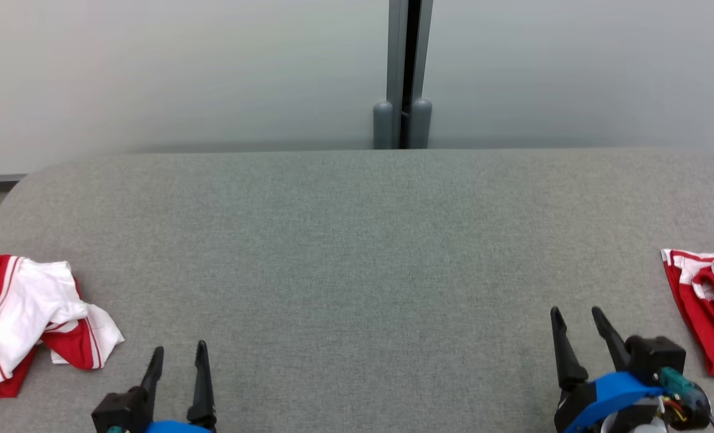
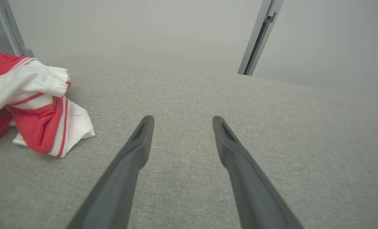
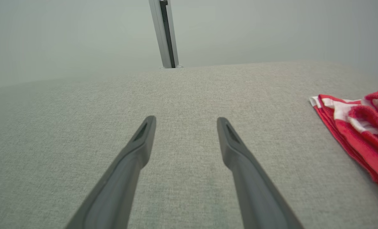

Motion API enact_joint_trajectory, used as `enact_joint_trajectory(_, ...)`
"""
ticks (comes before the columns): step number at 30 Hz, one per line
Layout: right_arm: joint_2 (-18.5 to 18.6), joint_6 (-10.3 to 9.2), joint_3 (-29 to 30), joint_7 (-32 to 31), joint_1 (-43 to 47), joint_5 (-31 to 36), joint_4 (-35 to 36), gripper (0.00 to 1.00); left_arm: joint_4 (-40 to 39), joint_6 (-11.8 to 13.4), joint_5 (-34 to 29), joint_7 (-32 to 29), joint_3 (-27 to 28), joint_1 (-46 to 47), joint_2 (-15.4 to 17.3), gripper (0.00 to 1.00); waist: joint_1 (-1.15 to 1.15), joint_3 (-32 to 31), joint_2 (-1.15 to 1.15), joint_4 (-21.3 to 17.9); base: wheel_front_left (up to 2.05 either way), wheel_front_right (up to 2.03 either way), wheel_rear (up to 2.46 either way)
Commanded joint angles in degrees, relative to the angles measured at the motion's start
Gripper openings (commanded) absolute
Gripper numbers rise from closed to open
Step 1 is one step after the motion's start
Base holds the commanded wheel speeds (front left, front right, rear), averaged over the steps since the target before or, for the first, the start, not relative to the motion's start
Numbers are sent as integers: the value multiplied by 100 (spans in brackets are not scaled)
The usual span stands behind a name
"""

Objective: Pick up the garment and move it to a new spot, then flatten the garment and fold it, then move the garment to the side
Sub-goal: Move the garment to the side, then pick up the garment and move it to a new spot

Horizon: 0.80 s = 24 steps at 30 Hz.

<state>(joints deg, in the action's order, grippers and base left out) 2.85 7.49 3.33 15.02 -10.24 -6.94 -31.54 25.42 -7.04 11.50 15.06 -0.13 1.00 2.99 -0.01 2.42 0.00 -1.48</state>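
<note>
A crumpled red and white garment [image 1: 26, 316] lies at the table's left edge; the left wrist view has it at the left [image 2: 32, 101]. A second red and white garment [image 1: 705, 300] lies bunched at the right edge, at the far right of the right wrist view [image 3: 360, 127]. My left gripper [image 1: 179, 352] hovers open near the front edge, right of the left garment, with nothing between its fingers [image 2: 144, 136]. My right gripper [image 1: 576, 316] is open too, left of the right garment and apart from it, its fingers [image 3: 144, 136] bare.
The grey fabric-covered table [image 1: 357, 240] spreads wide between the two garments. A pale wall with a grey vertical post [image 1: 403, 72] stands behind the far edge. The table's left corner is rounded.
</note>
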Motion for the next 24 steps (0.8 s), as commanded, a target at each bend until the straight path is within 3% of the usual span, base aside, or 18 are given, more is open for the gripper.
enact_joint_trajectory(1, 13, 0, -26, 19, 140, -26, 41, 100, -7, 5, 55, 16, -28, -79, -8, 100, 1, -66, 0, 7, 0, 0, 0)
enact_joint_trajectory(16, 14, 0, -230, 20, 373, -12, 101, 100, -40, 80, 202, 16, -250, -172, -9, 100, 1, -176, 0, 171, 0, 0, 0)
enact_joint_trajectory(24, 13, 0, -317, 21, 269, 8, 102, 100, 19, 168, 303, 16, -204, 4, -6, 100, 1, 10, 0, 957, 0, 0, 0)
